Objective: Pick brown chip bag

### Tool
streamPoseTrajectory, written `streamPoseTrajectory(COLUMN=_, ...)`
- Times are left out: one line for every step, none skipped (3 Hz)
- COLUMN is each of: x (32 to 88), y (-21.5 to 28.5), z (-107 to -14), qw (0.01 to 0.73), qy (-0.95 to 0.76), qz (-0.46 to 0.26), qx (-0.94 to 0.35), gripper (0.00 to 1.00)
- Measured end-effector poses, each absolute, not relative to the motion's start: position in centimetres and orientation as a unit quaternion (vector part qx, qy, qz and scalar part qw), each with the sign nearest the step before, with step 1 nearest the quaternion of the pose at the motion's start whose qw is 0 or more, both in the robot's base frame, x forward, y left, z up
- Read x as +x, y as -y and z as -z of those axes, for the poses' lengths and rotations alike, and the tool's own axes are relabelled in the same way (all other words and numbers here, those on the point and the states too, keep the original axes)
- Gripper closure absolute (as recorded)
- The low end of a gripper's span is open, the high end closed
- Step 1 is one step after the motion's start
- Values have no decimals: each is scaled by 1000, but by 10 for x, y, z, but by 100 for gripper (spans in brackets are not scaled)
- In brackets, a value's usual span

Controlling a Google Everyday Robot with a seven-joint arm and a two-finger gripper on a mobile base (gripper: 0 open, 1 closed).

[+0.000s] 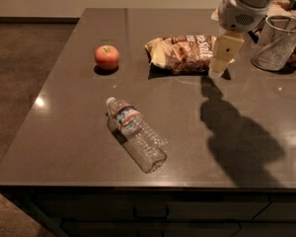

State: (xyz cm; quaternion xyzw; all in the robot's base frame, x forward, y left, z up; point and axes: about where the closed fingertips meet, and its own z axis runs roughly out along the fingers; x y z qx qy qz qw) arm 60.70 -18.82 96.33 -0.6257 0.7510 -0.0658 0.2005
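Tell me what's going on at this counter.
A robot arm is going for the brown chip bag, which lies flat on the dark counter. Its pincer hangs at the bag's right end; contact is unclear. A red apple sits to the left, a water bottle lies on its side nearer the front, and a mesh cup stands far right.
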Motion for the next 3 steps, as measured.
streamPoseTrajectory(x=642, y=184, z=-941, qw=198, qy=-749, qz=62, qx=-630, gripper=0)
streamPoseTrajectory(x=676, y=181, z=-920, qw=201, qy=-752, qz=50, qx=-626, gripper=0)
streamPoseTrajectory(x=705, y=182, z=-902, qw=205, qy=-764, qz=33, qx=-611, gripper=0)
